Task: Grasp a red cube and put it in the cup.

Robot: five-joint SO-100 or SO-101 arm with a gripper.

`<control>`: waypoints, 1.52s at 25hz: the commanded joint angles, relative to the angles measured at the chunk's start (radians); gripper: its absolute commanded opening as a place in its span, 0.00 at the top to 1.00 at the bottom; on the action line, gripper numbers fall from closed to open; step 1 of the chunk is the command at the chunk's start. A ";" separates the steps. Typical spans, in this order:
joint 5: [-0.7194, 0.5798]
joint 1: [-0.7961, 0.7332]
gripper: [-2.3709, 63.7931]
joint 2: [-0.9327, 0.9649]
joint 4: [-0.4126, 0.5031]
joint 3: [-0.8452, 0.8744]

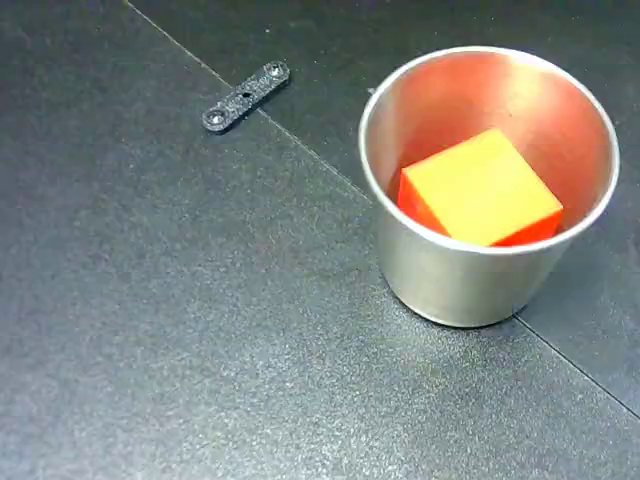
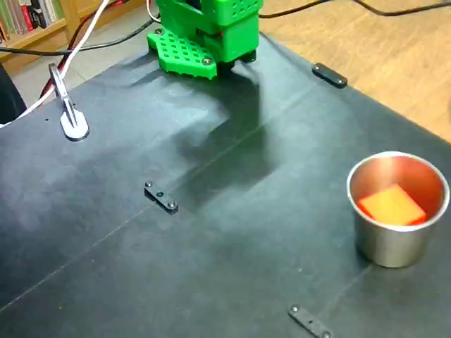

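Observation:
The red cube (image 1: 482, 187) lies inside the cup (image 1: 470, 280), tilted, its top face glowing orange-yellow and its lower edges red. The cup is a shiny steel tumbler standing upright on the dark mat. In both fixed views the cube (image 2: 392, 205) sits in the cup (image 2: 394, 243), which stands at the right side of the mat. Only the green base of the arm (image 2: 208, 32) shows at the top of a fixed view. The gripper is out of view in both.
A small black bracket (image 1: 246, 96) lies on the mat left of the cup, and it shows as the bracket (image 2: 161, 196) mid-mat. Two more brackets (image 2: 329, 74) (image 2: 311, 322) lie near mat edges. A metal clamp (image 2: 68, 113) and cables sit at the far left.

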 commanded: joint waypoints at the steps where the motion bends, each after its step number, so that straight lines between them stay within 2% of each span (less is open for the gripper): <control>1: 0.003 -0.067 0.48 0.003 0.002 -0.017; 38: -0.012 -0.078 0.48 -0.003 0.018 0.003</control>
